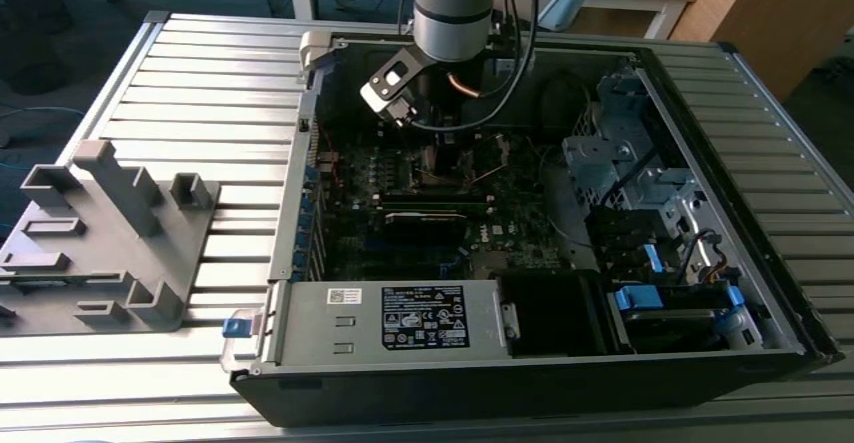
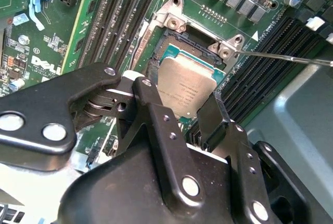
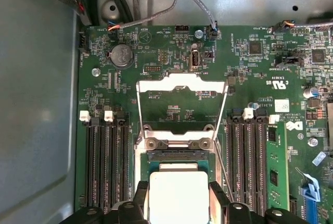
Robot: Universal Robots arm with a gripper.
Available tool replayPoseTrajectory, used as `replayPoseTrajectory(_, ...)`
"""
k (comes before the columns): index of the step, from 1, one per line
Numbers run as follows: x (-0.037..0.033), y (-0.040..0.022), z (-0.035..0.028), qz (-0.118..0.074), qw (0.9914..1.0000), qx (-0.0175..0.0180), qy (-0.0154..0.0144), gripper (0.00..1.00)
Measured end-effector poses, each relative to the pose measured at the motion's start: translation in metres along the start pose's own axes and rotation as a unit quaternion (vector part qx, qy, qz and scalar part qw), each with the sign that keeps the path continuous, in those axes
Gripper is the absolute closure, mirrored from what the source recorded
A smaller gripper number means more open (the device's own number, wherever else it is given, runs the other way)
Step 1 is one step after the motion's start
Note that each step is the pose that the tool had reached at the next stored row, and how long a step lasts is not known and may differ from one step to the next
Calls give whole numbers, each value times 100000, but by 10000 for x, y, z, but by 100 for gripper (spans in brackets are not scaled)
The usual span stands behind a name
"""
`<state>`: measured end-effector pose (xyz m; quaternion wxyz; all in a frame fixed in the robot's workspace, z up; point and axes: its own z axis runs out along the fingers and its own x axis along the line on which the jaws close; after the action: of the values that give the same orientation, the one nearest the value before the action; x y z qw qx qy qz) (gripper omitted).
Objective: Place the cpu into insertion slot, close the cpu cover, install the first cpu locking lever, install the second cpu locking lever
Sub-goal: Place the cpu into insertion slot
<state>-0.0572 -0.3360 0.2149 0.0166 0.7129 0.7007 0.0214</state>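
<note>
Crowding the insertion slot (image 3: 177, 156): memory slots (image 3: 106, 161) both sides, open cpu cover (image 3: 181, 82), hand (image 3: 179, 188) clamped on the cpu (image 3: 178, 203).

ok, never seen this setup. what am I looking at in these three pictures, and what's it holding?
One robot arm reaches down into an open computer case lying on a slatted metal table; a grey fixture sits beside it. That is the exterior view. Both wrist views come from cameras on the arm, looking at the motherboard. There the hand grips the cpu by two opposite edges, at the insertion slot. The cpu cover stands open.
</note>
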Motion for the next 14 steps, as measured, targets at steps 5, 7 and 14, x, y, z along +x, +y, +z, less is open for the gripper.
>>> replayPoseTrajectory(5, -1, 0, 2, -32, 100000, 7, -12, 46)
replayPoseTrajectory(7, -2, 0, 3, -34, 100000, -3, 2, 46)
replayPoseTrajectory(14, -6, 4, 3, -28, 100000, 3, -11, 46)
